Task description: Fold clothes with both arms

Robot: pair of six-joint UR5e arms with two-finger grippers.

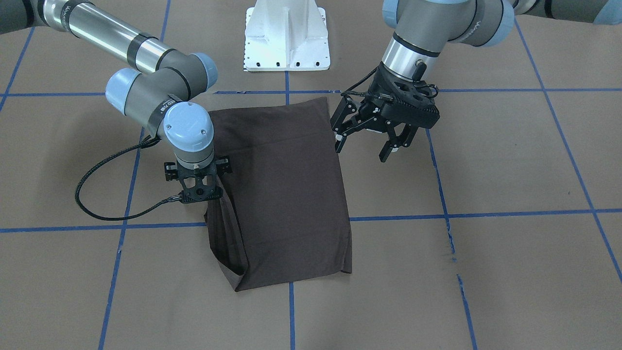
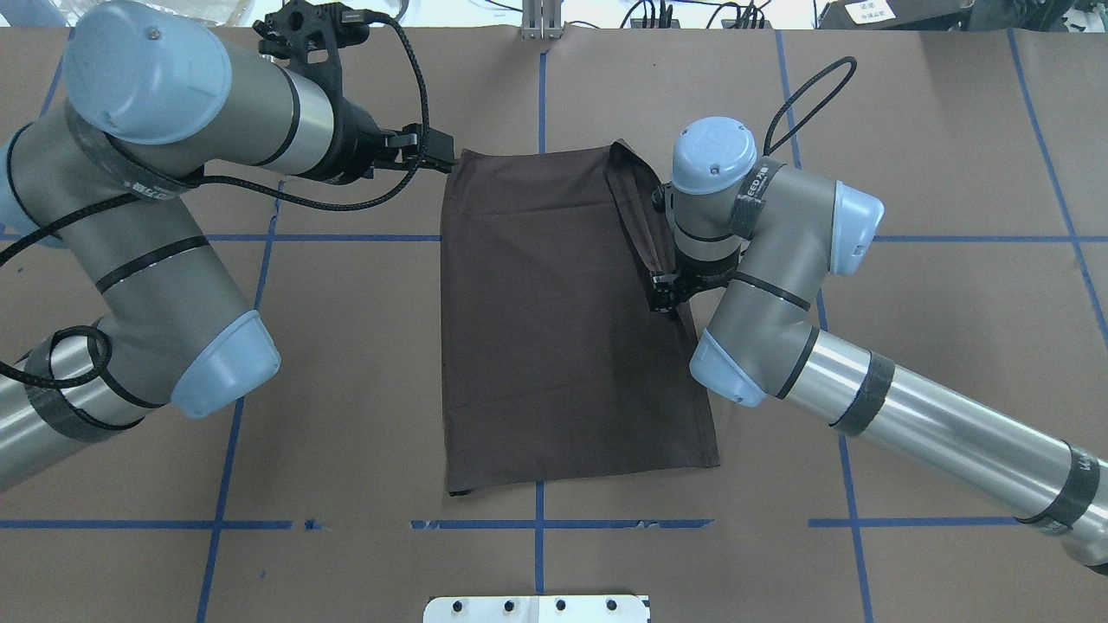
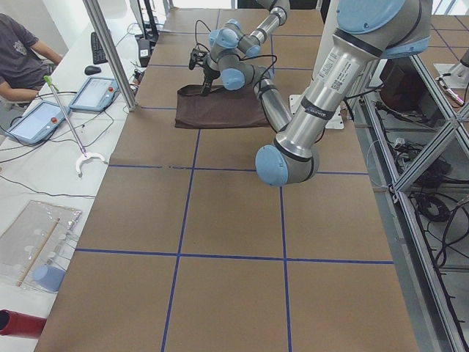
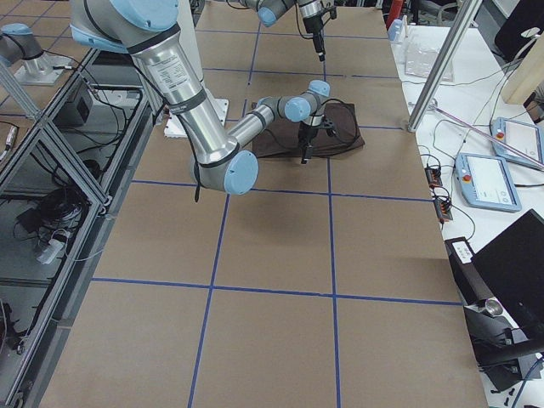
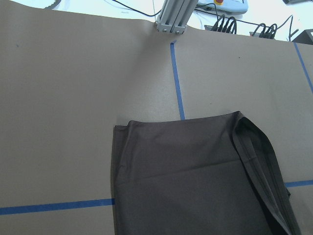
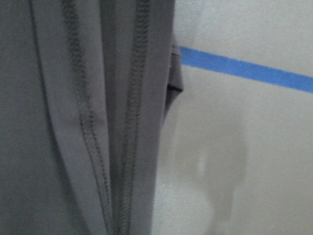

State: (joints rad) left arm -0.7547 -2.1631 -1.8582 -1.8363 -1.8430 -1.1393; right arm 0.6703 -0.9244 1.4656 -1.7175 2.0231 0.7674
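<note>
Roughly rectangular folded T-shirt (image 2: 563, 346), smooth dark-brown fabric; double-stitched hem (image 6: 137, 98) lifted.

No legible text or labels.

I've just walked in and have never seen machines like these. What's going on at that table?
It's a robot folding clothes. A dark brown T-shirt lies on the table, folded into a rectangle. The right pincer points straight down at one side edge and is open, with the cloth drawn up into a ridge there. The left pincer is open and empty, hanging in the air off the shirt's other side.
</note>
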